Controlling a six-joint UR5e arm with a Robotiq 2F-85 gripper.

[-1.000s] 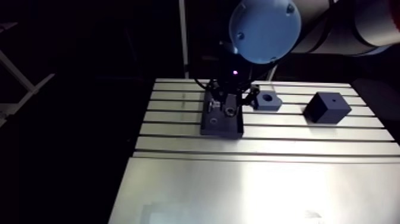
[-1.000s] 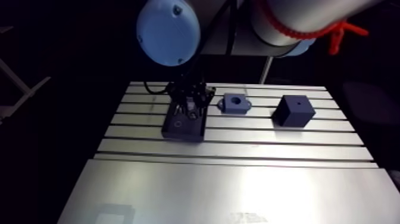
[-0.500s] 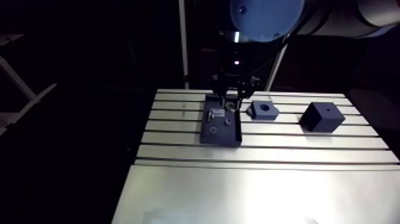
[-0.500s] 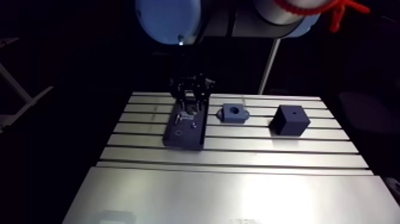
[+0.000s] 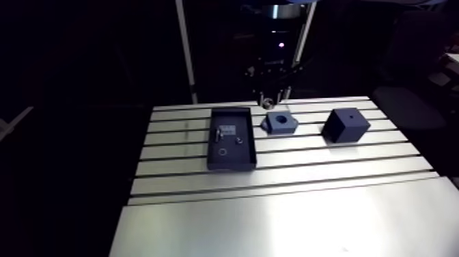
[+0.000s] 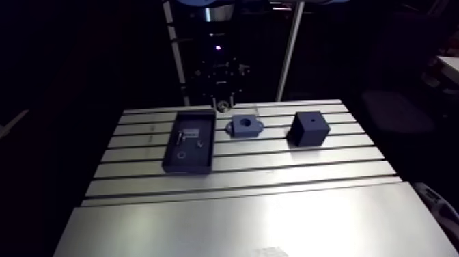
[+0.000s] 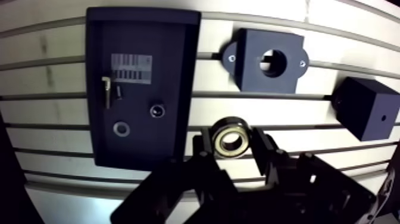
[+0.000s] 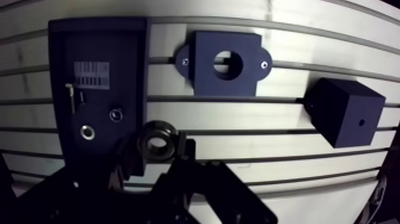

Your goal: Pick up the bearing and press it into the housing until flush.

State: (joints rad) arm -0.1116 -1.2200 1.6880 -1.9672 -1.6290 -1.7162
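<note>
- The tool (image 8: 156, 145) is clamped on the bearing (image 7: 231, 140). Its fingers (image 7: 260, 149) press the outer ring from two opposite sides. The ring shows face-on in the wrist view, so its axis seems to point straight down.
- The bearing hangs above the counter (image 7: 47, 113), over bare slats. The tray (image 7: 143, 15) is beside the tool and the housing (image 7: 253, 71) is ahead of it. The bearing is not yet over the bore (image 7: 274, 62).
- The step in hand looks like the carry across to the housing. Centre the ring over the bore in the wrist view before any descent, because the arm view is too dim for fine alignment.
- Keep the ring level on the way, since a tilted ring would likely jam at the mouth of the bore.
- Go down slowly and straight. I cannot tell whether the housing is bolted to the counter, and a sideways push might slide it.
- The fingers reach down past the ring's sides and will probably meet the housing's top face before the ring sits flush. Seating the ring part-way, letting go and then pressing from above may be needed.
- The cube (image 7: 364, 110) stands well apart from the housing, so it should not hinder the approach.
</note>
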